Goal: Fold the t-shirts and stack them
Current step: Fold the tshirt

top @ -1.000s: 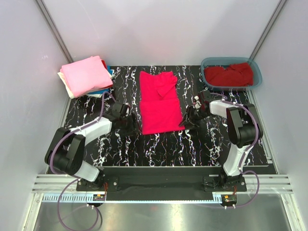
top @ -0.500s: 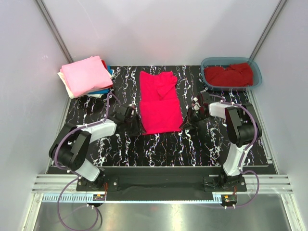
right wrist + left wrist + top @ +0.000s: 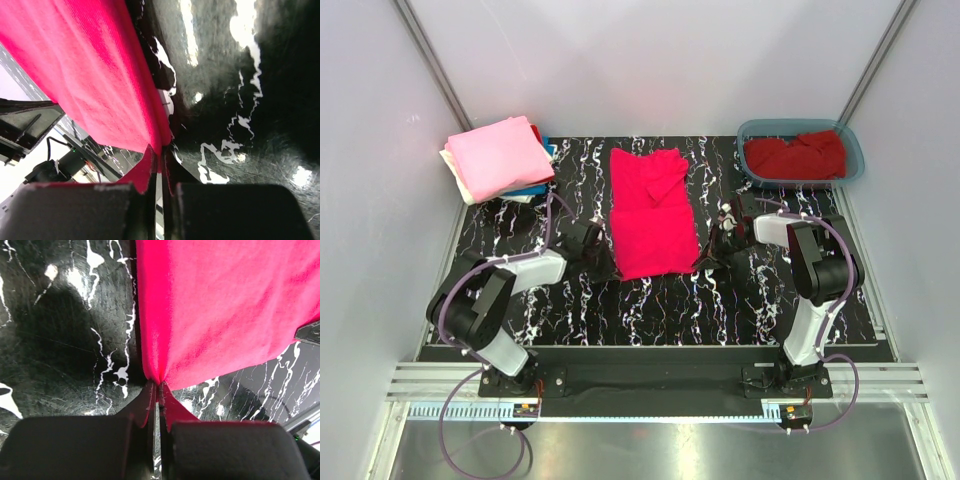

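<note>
Two sets of jaws grip the bright pinkish-red t-shirt point(image 3: 653, 212) at its near hem: the left jaws at the lower left corner, the right jaws at the lower right corner. The shirt lies flat as a tall folded strip in the middle of the top view, on the black, white-veined table point(image 3: 660, 310), with a sleeve folded across its upper part.

In the left wrist view the fingers point(image 3: 142, 405) are pressed together with barely a sliver between them, and the red cloth gathers to a point at their tips. The right wrist view shows the same: fingers point(image 3: 142, 175) pinched tight on the cloth's edge.

At the upper left of the top view sits a stack of folded t-shirts point(image 3: 500, 158) — light pink on top, with cream, blue and darker red edges showing beneath. At the upper right a teal tub point(image 3: 853, 168) holds a crumpled dark red t-shirt point(image 3: 795, 155).
</note>
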